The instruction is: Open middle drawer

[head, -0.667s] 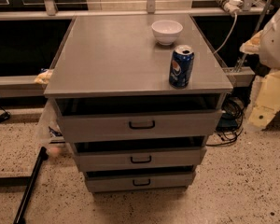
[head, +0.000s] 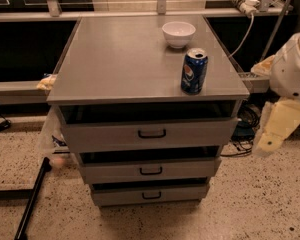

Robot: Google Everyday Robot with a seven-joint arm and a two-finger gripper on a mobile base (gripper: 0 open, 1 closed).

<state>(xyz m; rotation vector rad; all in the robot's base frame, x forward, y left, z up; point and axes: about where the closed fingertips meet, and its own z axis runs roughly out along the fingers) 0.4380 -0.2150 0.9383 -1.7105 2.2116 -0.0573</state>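
Note:
The middle drawer is a grey metal front with a small black loop handle. It sits between a taller top drawer and a shorter bottom drawer in a grey cabinet. A dark gap shows above each front. My arm is at the right edge, beside the cabinet. The cream gripper hangs down from above cabinet-top height, well to the right of the drawer fronts and touching nothing.
On the cabinet top stand a white bowl and a blue Pepsi can near the right front corner. A black pole leans on the floor at left. Cables lie right of the cabinet.
My arm and gripper have come a little lower and slightly left at the right edge. The drawers, bowl and can have not moved.

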